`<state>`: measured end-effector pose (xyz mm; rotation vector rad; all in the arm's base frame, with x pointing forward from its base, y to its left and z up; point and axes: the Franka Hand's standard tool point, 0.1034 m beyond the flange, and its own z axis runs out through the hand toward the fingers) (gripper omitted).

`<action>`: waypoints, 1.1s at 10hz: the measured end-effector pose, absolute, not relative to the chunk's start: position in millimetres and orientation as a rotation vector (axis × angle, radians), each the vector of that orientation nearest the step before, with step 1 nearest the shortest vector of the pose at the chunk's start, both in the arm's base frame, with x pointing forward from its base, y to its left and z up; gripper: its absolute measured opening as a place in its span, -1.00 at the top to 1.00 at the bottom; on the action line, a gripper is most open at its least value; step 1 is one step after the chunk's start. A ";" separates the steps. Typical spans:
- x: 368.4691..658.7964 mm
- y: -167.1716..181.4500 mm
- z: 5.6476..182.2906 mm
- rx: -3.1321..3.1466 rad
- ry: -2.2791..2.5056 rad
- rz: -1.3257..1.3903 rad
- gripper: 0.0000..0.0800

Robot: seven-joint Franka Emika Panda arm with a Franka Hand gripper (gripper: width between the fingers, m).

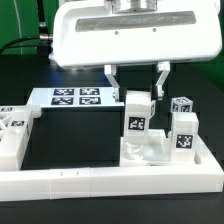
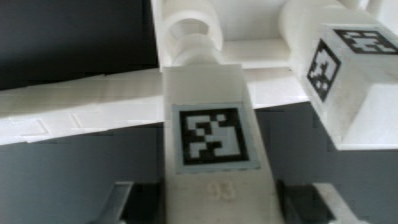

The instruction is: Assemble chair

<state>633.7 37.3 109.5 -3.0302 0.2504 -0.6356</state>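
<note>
Gripper (image 1: 137,89) hangs straight over an upright block (image 1: 137,118) of the chair, its fingers (image 1: 114,80) pointing down on either side of the block's top. In the wrist view the gripper (image 2: 214,192) has its jaws partly spread, and the block (image 2: 215,130) is clasped between the fingers. The block's tagged face is turned toward the camera in the exterior view.

That block is held just above a low slab (image 1: 150,153), close behind the long border rail (image 1: 110,182). A second block (image 1: 184,135) with a tag stands on the same slab toward the exterior view's right, and it also shows in the wrist view (image 2: 342,62). A small cube (image 1: 181,104) sits just behind it.

More loose parts (image 1: 14,132) of the chair lie at the exterior view's left. The marker board (image 1: 75,97) lies flat on the black table (image 1: 60,140), behind the parts.
</note>
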 end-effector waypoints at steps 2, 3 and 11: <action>633.4 36.8 108.2 -3.032 0.251 -0.633 0.26; 632.9 36.9 106.4 -3.033 0.251 -0.629 0.26; 632.0 41.1 91.7 -3.033 0.230 -0.702 0.26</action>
